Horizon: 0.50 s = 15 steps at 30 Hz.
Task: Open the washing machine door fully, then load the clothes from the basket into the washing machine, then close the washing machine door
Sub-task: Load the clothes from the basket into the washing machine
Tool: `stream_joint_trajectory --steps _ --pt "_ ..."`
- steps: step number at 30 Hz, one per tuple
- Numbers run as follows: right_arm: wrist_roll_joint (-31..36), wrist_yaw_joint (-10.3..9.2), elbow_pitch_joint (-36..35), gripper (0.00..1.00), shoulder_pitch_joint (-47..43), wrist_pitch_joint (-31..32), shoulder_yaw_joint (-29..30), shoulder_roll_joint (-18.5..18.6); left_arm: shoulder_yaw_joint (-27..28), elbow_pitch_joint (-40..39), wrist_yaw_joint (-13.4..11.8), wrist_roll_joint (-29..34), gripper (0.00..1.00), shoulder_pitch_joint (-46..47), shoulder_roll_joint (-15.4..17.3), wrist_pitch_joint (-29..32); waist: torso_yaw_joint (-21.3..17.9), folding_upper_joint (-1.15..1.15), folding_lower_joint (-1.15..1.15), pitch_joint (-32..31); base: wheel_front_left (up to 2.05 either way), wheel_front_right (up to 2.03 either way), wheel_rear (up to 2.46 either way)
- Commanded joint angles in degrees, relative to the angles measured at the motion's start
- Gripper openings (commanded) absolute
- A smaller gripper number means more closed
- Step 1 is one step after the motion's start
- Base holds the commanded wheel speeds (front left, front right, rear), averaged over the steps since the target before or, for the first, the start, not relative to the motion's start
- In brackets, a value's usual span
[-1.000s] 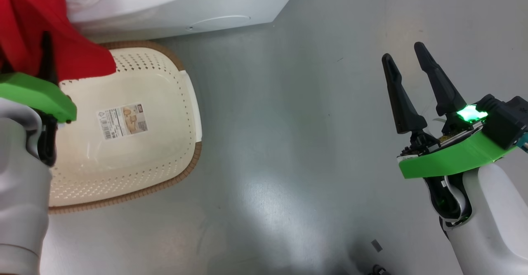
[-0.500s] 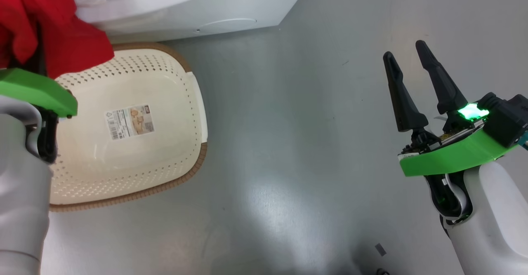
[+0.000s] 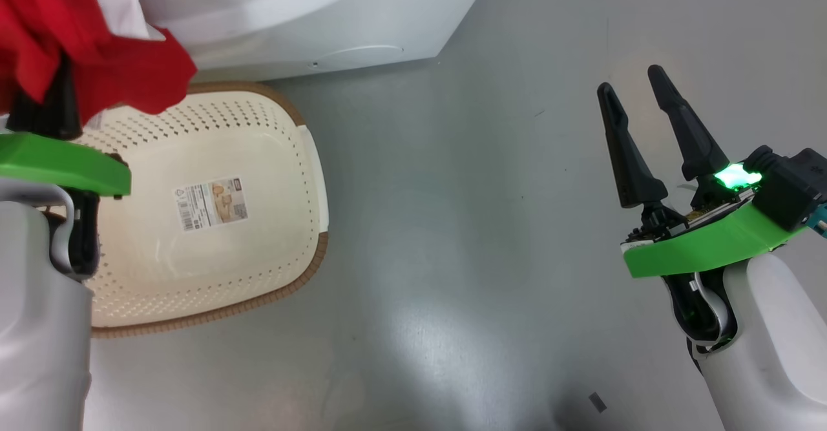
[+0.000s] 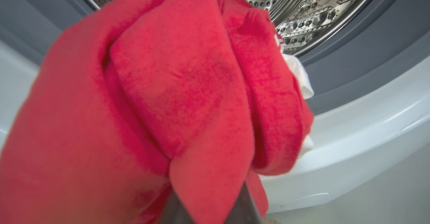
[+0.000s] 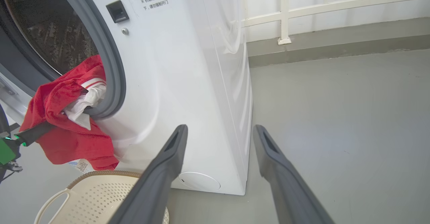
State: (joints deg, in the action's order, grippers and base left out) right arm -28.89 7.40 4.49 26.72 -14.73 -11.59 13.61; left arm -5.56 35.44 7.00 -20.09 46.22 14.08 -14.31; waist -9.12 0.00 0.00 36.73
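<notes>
The left gripper (image 3: pixel 55 98) had its fingers clamped on the clothes (image 3: pixel 97 63) at the washing machine (image 5: pixel 188 83) mouth for loading; the right gripper (image 3: pixel 630 79) had its fingers apart.

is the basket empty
Empty: the cream perforated plastic basket shows a bare bottom, just a paper label; the red fabric garment hangs above.

One washing machine (image 5: pixel 188 83) stands at the upper left of the right wrist view. On it are one grey rubber gasket (image 5: pixel 112 66), one dark latch socket (image 5: pixel 117 11) and one round flap (image 5: pixel 199 181) near the bottom centre. One steel drum (image 4: pixel 302 9) shows at the top of the left wrist view. One red garment (image 3: pixel 129 75) sits at the upper left of the head view. One basket (image 3: pixel 314 159) lies at centre left there, with one paper label (image 3: pixel 212 203). There are two grippers: the left gripper (image 3: pixel 55 95) at the left edge, and the right gripper (image 3: pixel 630 79) at the right, with two dark fingers (image 3: pixel 625 147). One white railing (image 5: pixel 302 10) crosses the upper right of the right wrist view.
</notes>
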Motion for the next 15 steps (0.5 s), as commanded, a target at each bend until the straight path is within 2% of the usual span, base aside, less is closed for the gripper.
stream_joint_trajectory --steps 1,8,15 --pt "-0.16 0.09 -1.11 1.0 -2.14 -0.27 -0.86 -0.05 1.78 -2.52 -0.44 0.58 0.0 -1.31 2.09 -0.69 -0.02 0.0 0.0 -0.27 0.0 0.0 0.0" --pt "-0.22 0.09 -0.98 1.0 -3.03 -0.27 -0.85 -0.24 2.77 -12.63 -1.03 3.24 0.0 -3.82 0.92 -0.69 -0.08 0.0 0.0 -1.39 0.0 0.0 0.0" --pt "-0.52 0.09 -0.96 1.0 -2.98 -0.27 -1.38 -0.31 1.48 -12.81 -1.12 4.09 0.0 1.67 1.81 1.93 -1.01 0.0 0.0 -1.44 0.0 0.0 0.0"
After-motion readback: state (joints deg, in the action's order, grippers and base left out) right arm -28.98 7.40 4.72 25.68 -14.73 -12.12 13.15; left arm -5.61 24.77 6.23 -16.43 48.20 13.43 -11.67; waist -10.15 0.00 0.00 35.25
